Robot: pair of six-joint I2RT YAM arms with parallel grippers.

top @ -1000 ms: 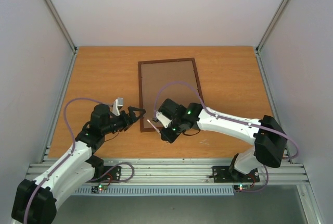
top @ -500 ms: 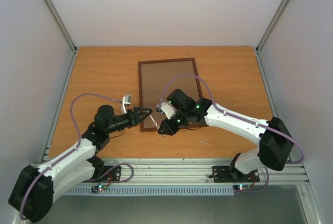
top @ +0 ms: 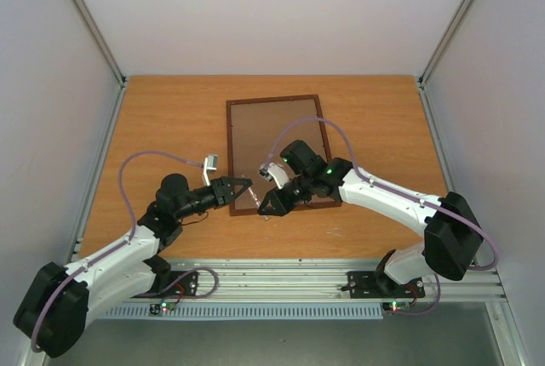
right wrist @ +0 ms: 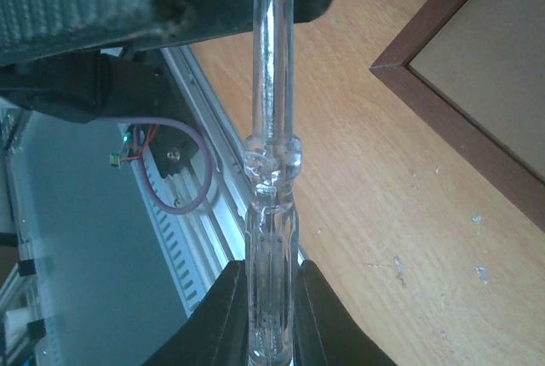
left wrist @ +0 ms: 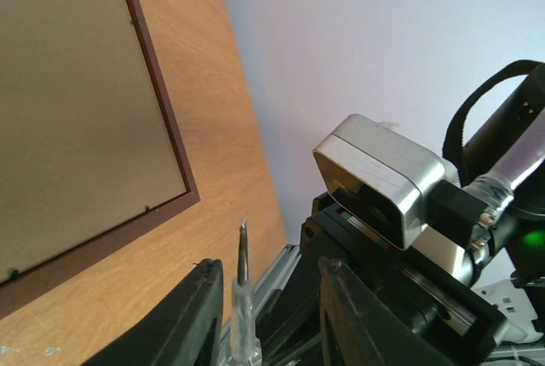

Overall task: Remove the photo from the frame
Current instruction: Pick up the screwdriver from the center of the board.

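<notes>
Looking down from above, we see the thin dark reddish-brown wooden picture frame (top: pixel 272 132) lying flat, plain brown back up, in the middle of the orange wooden table (top: pixel 170 119). The photo is hidden from us. The left gripper (top: pixel 243 187) and right gripper (top: pixel 266 204) meet at the frame's near left corner.

From the left wrist, the left fingers stand apart on either side of a clear plastic screwdriver (left wrist: pixel 243 298), and the frame's corner lies beyond.

From the right wrist, the right fingers are clamped on the screwdriver's clear handle, above bare table beside the frame's corner.
</notes>
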